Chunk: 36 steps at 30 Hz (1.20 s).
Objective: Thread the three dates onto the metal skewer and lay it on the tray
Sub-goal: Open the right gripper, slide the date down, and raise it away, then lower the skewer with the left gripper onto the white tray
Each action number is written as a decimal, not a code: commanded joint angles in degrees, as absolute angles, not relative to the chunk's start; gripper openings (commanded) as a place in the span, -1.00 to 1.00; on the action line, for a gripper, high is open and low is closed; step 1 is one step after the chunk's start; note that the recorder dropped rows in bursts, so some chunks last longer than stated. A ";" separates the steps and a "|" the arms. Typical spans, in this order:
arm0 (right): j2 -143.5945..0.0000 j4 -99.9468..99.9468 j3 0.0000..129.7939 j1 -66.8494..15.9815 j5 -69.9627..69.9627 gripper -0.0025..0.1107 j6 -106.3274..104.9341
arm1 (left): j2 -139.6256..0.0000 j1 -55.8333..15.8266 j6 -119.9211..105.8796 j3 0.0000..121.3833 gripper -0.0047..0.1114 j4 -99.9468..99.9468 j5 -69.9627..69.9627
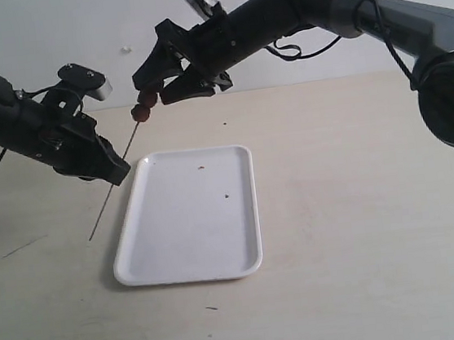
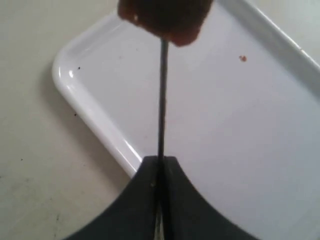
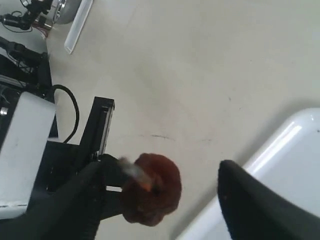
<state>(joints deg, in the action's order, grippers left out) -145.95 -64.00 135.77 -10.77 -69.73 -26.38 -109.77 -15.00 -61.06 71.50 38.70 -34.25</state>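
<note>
Dates (image 1: 145, 104), three, sit threaded near the top of one metal skewer (image 1: 114, 190), pinched by the left tool (image 1: 118, 172); right tool (image 1: 170, 84) spread around them, above one tray (image 1: 242, 268).

Glossy tray (image 1: 189, 252); wrinkled dates (image 3: 150, 189).

Even, soft light with faint shadows; both wrist views are blurred.

Pale beige tabletop (image 1: 362, 204) — matte, lightly scuffed. A few dark specks (image 1: 224, 123) lie scattered on it, one dark fleck (image 1: 211, 308) near the front edge. White wall (image 1: 71, 24) behind — plain.
</note>
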 commanded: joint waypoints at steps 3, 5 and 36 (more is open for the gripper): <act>-145.90 -64.32 135.90 -10.90 -69.96 0.23 -30.65 | -109.58 -15.35 -60.91 71.95 -0.92 39.63 -35.36; -145.46 -64.08 135.90 -10.72 -69.96 0.23 -31.03 | -109.58 -15.35 -59.42 71.95 -0.92 39.63 -36.14; -133.39 -40.26 135.90 -3.26 -69.61 0.18 -24.46 | -119.82 -21.30 -21.31 79.04 -0.92 48.92 -54.47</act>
